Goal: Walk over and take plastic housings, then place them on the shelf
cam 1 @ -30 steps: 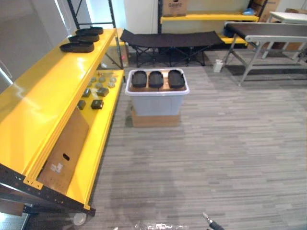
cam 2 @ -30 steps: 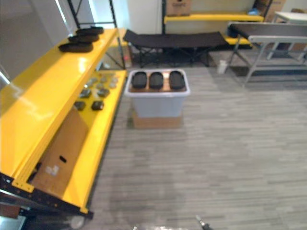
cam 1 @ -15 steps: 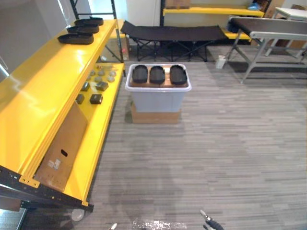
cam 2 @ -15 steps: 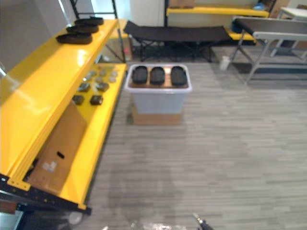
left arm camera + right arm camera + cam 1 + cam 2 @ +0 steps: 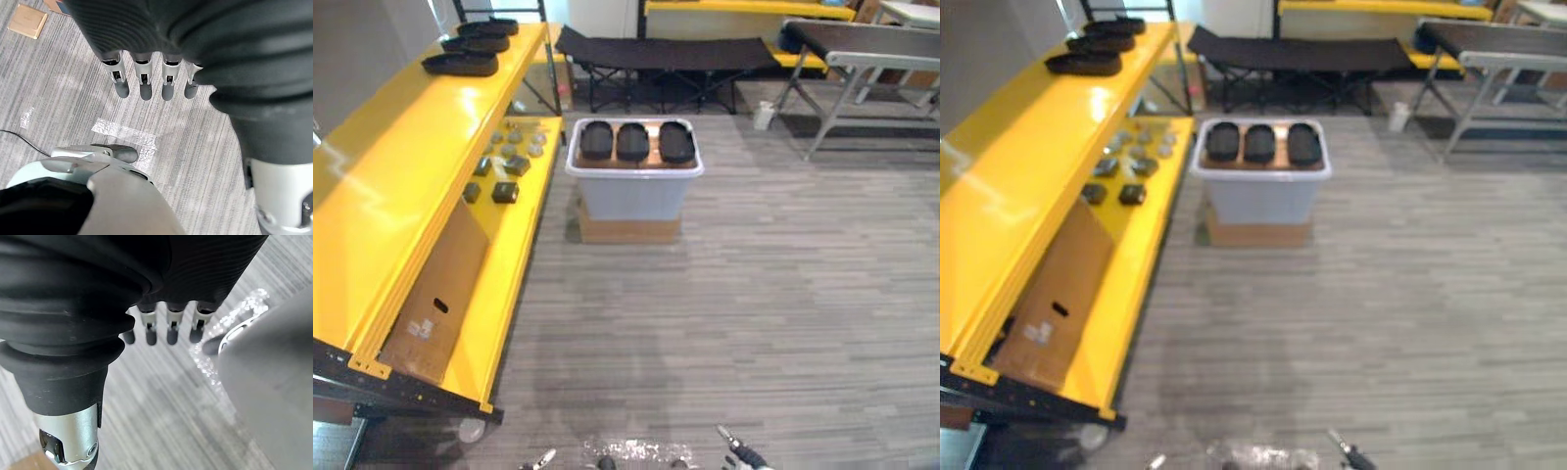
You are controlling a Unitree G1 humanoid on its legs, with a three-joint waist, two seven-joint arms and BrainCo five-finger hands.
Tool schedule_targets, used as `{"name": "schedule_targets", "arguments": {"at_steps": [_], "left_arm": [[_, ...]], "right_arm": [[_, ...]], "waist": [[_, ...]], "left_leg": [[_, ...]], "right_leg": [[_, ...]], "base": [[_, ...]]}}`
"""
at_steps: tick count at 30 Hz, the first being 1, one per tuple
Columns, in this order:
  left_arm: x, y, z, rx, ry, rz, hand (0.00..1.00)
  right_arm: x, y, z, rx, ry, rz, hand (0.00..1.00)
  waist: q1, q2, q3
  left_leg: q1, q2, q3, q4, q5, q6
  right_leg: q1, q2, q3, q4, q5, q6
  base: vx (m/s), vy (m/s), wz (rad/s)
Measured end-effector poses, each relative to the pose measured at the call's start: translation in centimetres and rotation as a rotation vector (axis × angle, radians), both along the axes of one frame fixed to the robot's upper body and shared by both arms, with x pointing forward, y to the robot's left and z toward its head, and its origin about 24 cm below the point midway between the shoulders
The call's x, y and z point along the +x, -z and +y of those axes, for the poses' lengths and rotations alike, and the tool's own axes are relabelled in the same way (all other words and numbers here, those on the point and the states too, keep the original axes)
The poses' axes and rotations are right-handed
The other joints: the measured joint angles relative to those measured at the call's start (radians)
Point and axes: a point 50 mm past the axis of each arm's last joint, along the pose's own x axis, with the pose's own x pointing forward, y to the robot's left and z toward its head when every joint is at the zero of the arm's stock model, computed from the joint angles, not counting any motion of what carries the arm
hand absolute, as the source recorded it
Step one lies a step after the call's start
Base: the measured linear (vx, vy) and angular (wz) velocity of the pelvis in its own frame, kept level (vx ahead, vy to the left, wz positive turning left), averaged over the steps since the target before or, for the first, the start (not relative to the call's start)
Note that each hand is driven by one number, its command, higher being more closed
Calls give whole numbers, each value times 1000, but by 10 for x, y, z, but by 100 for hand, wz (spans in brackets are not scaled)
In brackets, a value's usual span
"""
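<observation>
Camera moved since earlier frame; things stayed put. Shelf (image 5: 391,186) at left bore three shelf housings (image 5: 460,64) at far end. Three bin housings (image 5: 632,142) lay side by side in bin (image 5: 634,196) beside shelf. Left hand (image 5: 145,81), right hand (image 5: 172,328) hung above floor (image 5: 754,294), fingers straight, empty.

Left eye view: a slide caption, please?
Three black housings in a pale bin beside a yellow shelf holding three more.
</observation>
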Motion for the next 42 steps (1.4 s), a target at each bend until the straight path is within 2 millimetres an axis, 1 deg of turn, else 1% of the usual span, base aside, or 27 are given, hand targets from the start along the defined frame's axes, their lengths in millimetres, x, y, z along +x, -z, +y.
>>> {"name": "schedule_targets", "arguments": {"at_steps": [1,3,6,7,9,13,15,18,20,21,23,24,25,28,30,31,32,33,34,35,36,37,39,40,41,42], "left_arm": [[1,0,0,1,-1,-5,0],[2,-1,1,6,1,-12,0],[8,-3,3,14,9,-47,0],[11,-3,2,16,17,-59,0],[13,-3,1,14,19,-64,0],[16,-4,0,15,22,-80,0],[16,-4,0,15,21,-83,0],[18,-5,0,20,20,-105,0],[20,-6,-2,17,22,-115,0],[20,-6,-1,21,26,-114,0],[22,-7,0,44,57,-115,0],[24,-8,2,50,58,-123,0],[25,-8,1,47,58,-123,0],[28,-9,2,51,60,-126,0],[35,-10,3,50,48,-140,0],[39,-11,4,52,41,-150,0],[42,-12,4,53,37,-157,0],[46,-13,3,51,11,-172,0],[47,-14,2,53,-5,-181,0],[49,-14,1,55,-18,-186,0],[51,-15,-2,52,-37,-196,0],[48,-13,-11,27,-96,-191,0],[39,-9,-23,-15,-165,-170,0],[38,-8,-28,-42,-221,-175,0],[40,-8,-32,-52,-234,-183,0],[38,-7,-33,-56,-244,-180,0]], "right_arm": [[2,-1,0,-2,-3,-8,0],[2,-1,0,-1,-4,-10,0],[0,-1,-1,6,-9,-13,0],[1,-1,-1,7,-11,-16,0],[2,-1,0,5,-28,-17,0],[3,-1,0,4,-33,-21,0],[4,-2,0,3,-40,-24,0],[7,-3,-1,-12,-77,-31,0],[7,-3,-3,-25,-93,-32,0],[8,-4,-5,-31,-92,-36,0],[8,-5,-6,-33,-87,-39,0],[8,-4,-6,-31,-87,-37,0],[7,-4,-5,-19,-85,-27,0],[3,-2,-4,14,-58,-14,0],[-2,-2,-6,45,-2,-10,0],[-6,-1,-7,47,17,-2,0],[-10,-1,-8,45,23,7,0],[-23,2,-8,49,43,39,0],[-32,3,-8,53,56,60,0],[-36,3,-8,53,61,71,0],[-44,4,-7,52,75,92,0],[-48,5,-10,28,80,112,0],[-49,4,-16,-13,67,121,0],[-43,2,-22,-55,47,110,0],[-39,0,-31,-98,39,98,0],[-34,-1,-32,-111,25,83,0]], "waist": [[5,-2,1],[3,-5,4],[7,-11,20],[8,-9,21],[10,-2,27],[24,2,34],[24,2,35],[24,4,43],[25,8,45],[23,9,47],[22,7,54],[22,11,57],[23,8,56],[23,7,56],[22,10,57],[19,8,56],[21,7,55],[24,3,53],[25,2,52],[24,2,51],[24,3,44],[18,17,35],[4,45,14],[-4,77,3],[-3,92,2],[-1,99,2]], "left_leg": [[-4,0,10,0,-2,3],[-4,-2,11,6,-8,11],[-26,0,10,89,-56,20],[-46,0,8,128,-74,27],[-64,2,6,169,-94,29],[-80,14,7,245,-135,39],[-88,18,9,270,-149,40],[-123,27,27,343,-191,44],[-149,39,35,391,-217,51],[-162,46,36,425,-236,58],[-162,62,39,469,-264,59],[-158,75,40,485,-273,57],[-156,91,39,497,-283,59],[-161,127,36,520,-301,45],[-163,161,16,540,-319,27],[-161,169,0,549,-327,18],[-157,170,-9,551,-332,12],[-144,170,-25,553,-341,-4],[-127,167,-34,555,-352,-18],[-115,163,-47,558,-367,-28],[-108,160,-54,571,-394,-35],[-107,163,-69,602,-435,-56],[-106,192,-76,636,-449,-77],[-179,223,-84,797,-419,-111],[-244,249,-98,952,-335,-138],[-278,260,-106,1012,-301,-140]], "right_leg": [[-7,1,13,-1,3,0],[-7,-1,15,0,4,0],[5,-7,17,3,4,1],[1,-12,16,10,4,1],[-1,-16,15,22,4,1],[1,-15,16,51,4,1],[0,-15,19,61,3,1],[-17,-16,37,81,-13,17],[-49,-18,44,129,-32,21],[-77,-20,48,194,-59,22],[-106,-17,50,287,-81,14],[-114,-11,52,316,-83,11],[-120,-2,52,329,-93,5],[-149,21,60,309,-93,8],[-199,31,62,294,-84,23],[-211,30,60,293,-78,33],[-216,28,59,293,-77,33],[-218,19,58,295,-73,35],[-219,12,59,296,-71,36],[-221,5,59,301,-71,35],[-237,0,57,331,-80,22],[-264,1,57,409,-93,5],[-267,11,31,455,-140,-16],[-268,18,6,487,-177,-30],[-248,24,3,491,-180,-40],[-223,23,2,480,-182,-44]], "base": [[-3,11,-25],[2,4,-9],[0,0,0],[0,0,0],[-2,26,5],[-43,24,1],[-63,23,-3],[-108,29,-15],[-93,51,-16],[-66,35,-4],[-68,37,-6],[-65,42,-9],[-39,36,-8],[-53,52,-5],[24,6,13],[95,-57,31],[158,-107,48],[185,-152,43],[205,-172,45],[303,-269,31],[358,-296,30],[371,-300,27],[293,-163,30],[392,-176,33],[487,-186,27],[508,-158,12]]}}
